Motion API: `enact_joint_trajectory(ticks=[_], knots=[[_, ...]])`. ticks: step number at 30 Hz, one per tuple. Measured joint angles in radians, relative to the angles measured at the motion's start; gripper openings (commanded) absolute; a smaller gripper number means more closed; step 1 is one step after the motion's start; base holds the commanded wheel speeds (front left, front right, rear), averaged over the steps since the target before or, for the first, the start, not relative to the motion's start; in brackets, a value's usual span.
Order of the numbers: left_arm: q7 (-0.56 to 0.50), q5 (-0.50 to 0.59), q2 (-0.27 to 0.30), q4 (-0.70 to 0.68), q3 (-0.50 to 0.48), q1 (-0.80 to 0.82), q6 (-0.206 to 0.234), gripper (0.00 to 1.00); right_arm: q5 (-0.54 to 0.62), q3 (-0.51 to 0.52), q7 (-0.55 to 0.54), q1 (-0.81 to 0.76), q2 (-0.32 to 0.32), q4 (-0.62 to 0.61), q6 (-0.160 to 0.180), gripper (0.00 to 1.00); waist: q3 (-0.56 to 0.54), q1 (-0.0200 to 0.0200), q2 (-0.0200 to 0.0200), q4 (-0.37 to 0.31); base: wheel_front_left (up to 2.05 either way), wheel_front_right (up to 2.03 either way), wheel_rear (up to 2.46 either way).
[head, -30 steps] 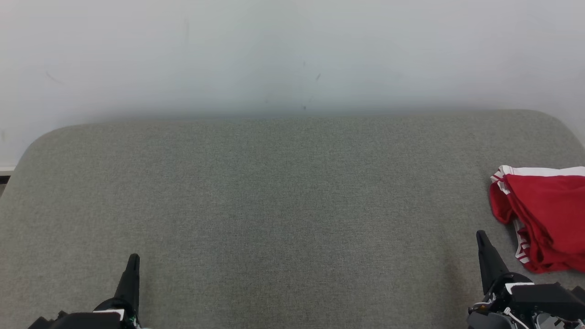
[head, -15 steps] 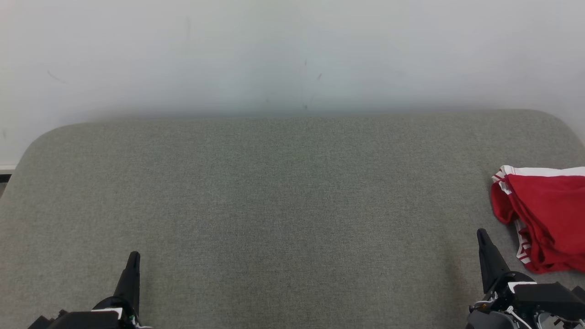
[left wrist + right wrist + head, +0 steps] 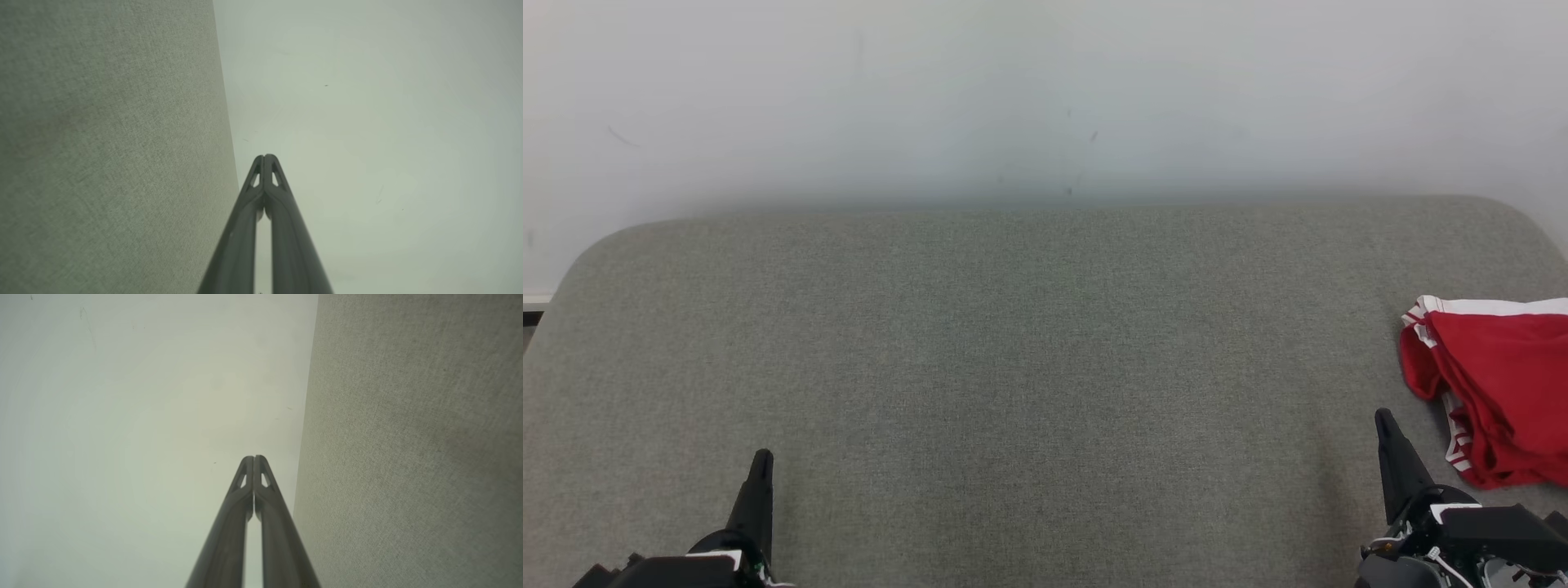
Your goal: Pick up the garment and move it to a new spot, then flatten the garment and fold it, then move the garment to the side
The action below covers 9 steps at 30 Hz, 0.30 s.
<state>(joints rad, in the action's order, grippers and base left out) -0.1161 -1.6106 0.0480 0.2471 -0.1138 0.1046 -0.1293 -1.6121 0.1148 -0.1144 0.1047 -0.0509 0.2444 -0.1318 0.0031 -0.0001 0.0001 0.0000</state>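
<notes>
The red garment (image 3: pixel 1499 392) with white stripes lay in a crumpled heap at the far right edge of the gray cushion (image 3: pixel 1029 367), partly cut off by the picture's edge. The right gripper (image 3: pixel 1382 418) sat low near it, not touching, with its two dark fingers pressed together and holding nothing. The left gripper (image 3: pixel 761 456) was far away at the lower left, its fingers pressed together and empty too, and a pale wall (image 3: pixel 1045 90) stood behind the cushion.

My work surface is a grey woven-fabric pad (image 3: pixel 1029 351) with rounded far corners, broad and flat. Directly on it, at my far right, lies the red garment (image 3: pixel 1499 384) with white striped trim, bunched in folds and running past the head view's right edge.
</notes>
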Motion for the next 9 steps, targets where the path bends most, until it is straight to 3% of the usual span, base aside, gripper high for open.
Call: enact_joint_trajectory(ticks=[9], knots=[[0.000, 0.000, 0.000, 0.000, 0.000, 0.000, 0.000, 0.00, 0.000, 0.000, 0.000, 0.000, 0.000, 0.000, 0.000, 0.00, 0.000, 0.0001, -0.0001, 0.000, 0.00, 0.00, 0.00]])
